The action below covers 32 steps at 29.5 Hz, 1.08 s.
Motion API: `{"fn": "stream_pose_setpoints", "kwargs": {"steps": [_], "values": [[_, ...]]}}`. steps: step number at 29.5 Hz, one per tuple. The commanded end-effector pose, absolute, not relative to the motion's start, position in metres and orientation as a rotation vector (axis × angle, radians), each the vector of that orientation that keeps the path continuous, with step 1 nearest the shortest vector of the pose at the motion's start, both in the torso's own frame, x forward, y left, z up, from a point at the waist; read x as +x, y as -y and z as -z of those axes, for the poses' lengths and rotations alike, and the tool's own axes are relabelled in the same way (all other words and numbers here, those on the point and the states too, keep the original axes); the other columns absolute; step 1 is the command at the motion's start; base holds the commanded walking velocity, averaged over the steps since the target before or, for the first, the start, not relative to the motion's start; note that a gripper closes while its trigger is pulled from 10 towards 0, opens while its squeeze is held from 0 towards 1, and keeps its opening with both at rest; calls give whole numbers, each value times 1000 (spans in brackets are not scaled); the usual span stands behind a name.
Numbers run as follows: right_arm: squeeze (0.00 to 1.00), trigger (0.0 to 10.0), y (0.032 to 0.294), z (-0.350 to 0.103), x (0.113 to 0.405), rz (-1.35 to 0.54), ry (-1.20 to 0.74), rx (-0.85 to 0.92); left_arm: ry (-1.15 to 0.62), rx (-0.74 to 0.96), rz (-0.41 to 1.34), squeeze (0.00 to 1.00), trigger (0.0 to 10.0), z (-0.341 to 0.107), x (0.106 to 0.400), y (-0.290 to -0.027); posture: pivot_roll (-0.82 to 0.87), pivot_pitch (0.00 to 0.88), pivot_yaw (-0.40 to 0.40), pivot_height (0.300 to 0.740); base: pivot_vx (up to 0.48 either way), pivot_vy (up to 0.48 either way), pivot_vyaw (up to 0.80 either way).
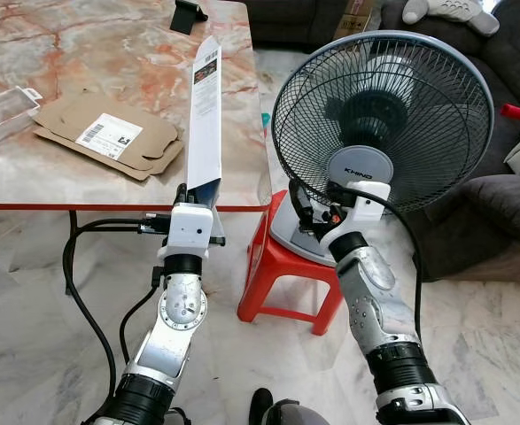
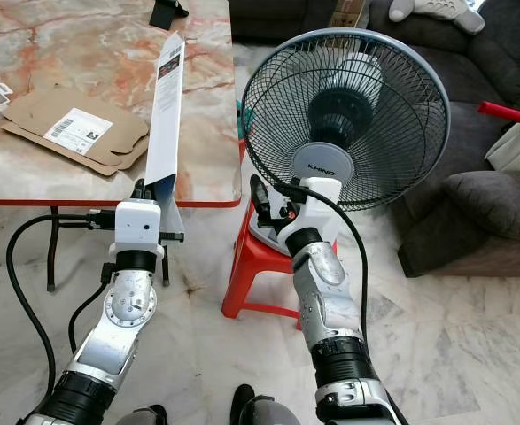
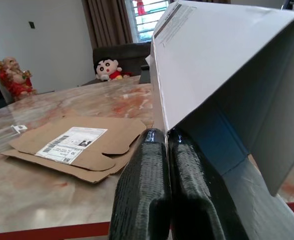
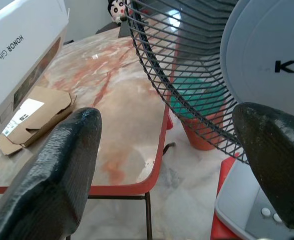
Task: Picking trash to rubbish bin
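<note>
Left gripper (image 1: 191, 190) clamped on a tall white box (image 1: 205, 115), upright at the marble table's (image 1: 109, 181) near edge. Right gripper (image 4: 169, 165) spread wide, close before the fan (image 1: 382, 119) on a red stool (image 1: 282, 274). Flattened cardboard (image 1: 104, 133) lying mid-table.

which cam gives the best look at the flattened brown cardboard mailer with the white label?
Left eye view: the flattened brown cardboard mailer lies whole and unobstructed on the marble table, label facing up. Right eye view shows it too, nearer the frame edge. Left wrist view catches it low and oblique beside the long white box; right wrist view shows it small, partly behind the white box.
</note>
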State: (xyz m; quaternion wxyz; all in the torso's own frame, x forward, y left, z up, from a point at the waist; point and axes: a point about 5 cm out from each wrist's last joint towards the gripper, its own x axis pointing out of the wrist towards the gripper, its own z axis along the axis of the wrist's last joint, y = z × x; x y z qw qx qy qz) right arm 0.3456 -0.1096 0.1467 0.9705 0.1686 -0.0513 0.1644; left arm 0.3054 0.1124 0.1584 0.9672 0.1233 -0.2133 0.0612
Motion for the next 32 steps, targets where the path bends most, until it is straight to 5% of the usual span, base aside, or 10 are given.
{"fn": "stream_pose_setpoints", "kwargs": {"steps": [1,32], "values": [[0,10000,115,-140,344,-311,92,341,463,237,-108,0,10000,-163,303,-108,18,156,-127,740,0,0,0],[0,10000,122,-135,345,-287,73,345,446,232,-114,0,10000,-161,306,-108,3,202,-147,740,-26,0,0]]}}
